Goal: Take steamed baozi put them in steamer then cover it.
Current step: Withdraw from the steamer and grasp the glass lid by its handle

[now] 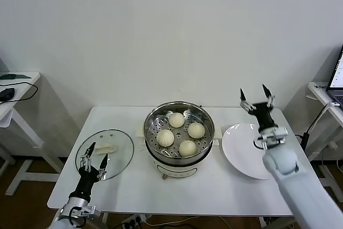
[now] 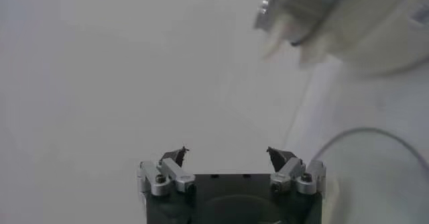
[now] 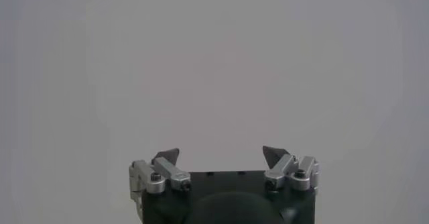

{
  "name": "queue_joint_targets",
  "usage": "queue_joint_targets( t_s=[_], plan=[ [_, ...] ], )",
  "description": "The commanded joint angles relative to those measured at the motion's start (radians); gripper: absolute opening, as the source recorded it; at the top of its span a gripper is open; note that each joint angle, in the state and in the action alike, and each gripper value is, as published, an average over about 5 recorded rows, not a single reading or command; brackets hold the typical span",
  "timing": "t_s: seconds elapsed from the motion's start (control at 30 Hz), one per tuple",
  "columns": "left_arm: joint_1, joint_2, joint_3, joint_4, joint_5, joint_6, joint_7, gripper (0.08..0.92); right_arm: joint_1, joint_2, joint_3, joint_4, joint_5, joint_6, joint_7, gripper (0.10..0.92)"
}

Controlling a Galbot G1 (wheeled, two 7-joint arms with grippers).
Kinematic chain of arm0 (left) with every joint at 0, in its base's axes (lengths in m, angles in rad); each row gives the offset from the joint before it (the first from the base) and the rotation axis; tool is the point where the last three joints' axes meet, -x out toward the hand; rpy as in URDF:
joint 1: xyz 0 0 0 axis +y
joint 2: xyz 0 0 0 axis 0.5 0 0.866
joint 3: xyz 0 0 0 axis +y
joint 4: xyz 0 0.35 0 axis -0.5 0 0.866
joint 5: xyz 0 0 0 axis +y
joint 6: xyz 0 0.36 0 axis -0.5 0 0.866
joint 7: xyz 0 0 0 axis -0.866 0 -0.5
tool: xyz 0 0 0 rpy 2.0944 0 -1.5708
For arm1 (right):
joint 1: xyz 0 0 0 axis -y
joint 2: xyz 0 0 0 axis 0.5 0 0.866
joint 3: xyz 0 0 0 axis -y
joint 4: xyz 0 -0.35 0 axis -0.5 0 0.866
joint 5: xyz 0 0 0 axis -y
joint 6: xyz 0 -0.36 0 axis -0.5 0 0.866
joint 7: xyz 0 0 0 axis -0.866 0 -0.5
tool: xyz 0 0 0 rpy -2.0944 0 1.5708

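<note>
The steamer [image 1: 210, 124] stands open in the middle of the white table, with several cream-white baozi [image 1: 176, 120] on its perforated floor. Left of it the glass cover [image 1: 117, 139] lies flat on the table, its white handle [image 1: 107, 147] at the centre. My left gripper [image 1: 94, 152] points forward at the cover's near side, open and holding nothing; the left wrist view shows the left gripper [image 2: 227, 151] against the pale wall. My right gripper [image 1: 254, 94] is raised above the far edge of the plate, open and empty, and the right wrist view shows the right gripper [image 3: 221, 153] before bare wall.
A flat white plate [image 1: 241, 151] lies right of the steamer, under my right forearm. The table [image 1: 225, 189] ends close in front of the steamer. A side desk [image 1: 16, 87] with cables stands far left, and a laptop [image 1: 337, 73] far right.
</note>
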Motion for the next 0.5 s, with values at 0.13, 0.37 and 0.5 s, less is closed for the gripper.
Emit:
queue_joint_targets(
  t_s=[0.13,0.37,0.5],
  plan=[
    [-0.168,-0.038,0.004,0.283,0.409,0.039,-0.09,0.823,-0.293,0.154,0.235,0.035,-0.037,0.051,0.029,0.823],
    [-0.242,-0.041,0.0,0.336,0.421,0.064,-0.103,0.823,-0.323,0.179,0.247,0.039,-0.054,0.054,0.019,0.823],
    [-0.267,-0.038,-0.003,0.349,0.422,0.075,-0.104,0.823,-0.333,0.187,0.246,0.041,-0.063,0.053,0.009,0.823]
  ],
)
